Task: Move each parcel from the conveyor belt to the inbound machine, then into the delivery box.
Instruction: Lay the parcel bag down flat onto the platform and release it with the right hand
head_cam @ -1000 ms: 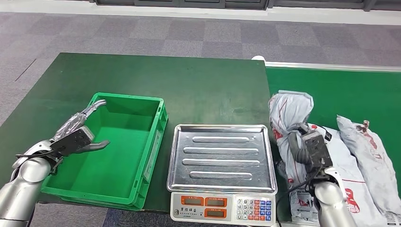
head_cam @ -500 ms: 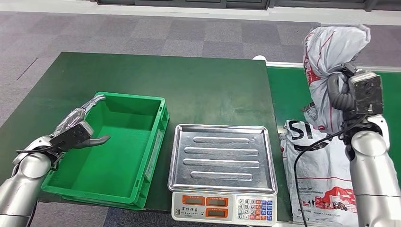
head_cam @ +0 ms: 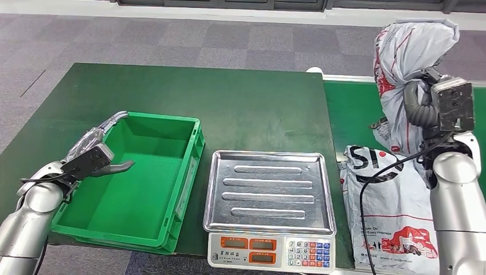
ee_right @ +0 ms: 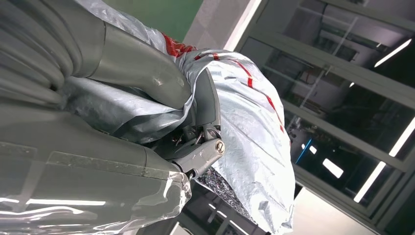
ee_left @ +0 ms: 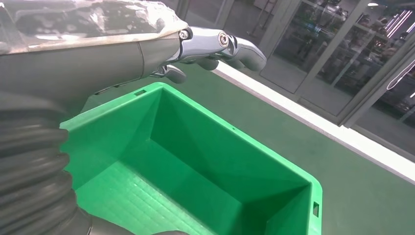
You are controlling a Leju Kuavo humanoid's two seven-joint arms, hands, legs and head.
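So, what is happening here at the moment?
The right hand holds a grey parcel in the air above the belt, where another parcel lies. The scale tray is bare and the green box has nothing in it. The left hand hovers open over the box.

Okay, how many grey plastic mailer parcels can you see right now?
2: one grey plastic mailer parcel held up by the right hand, one lying flat on the green conveyor belt beside the scale. Others may be hidden behind the arm.

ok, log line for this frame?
right hand: holds grey parcel aloft over conveyor | left hand: empty over green crate | scale tray: bare
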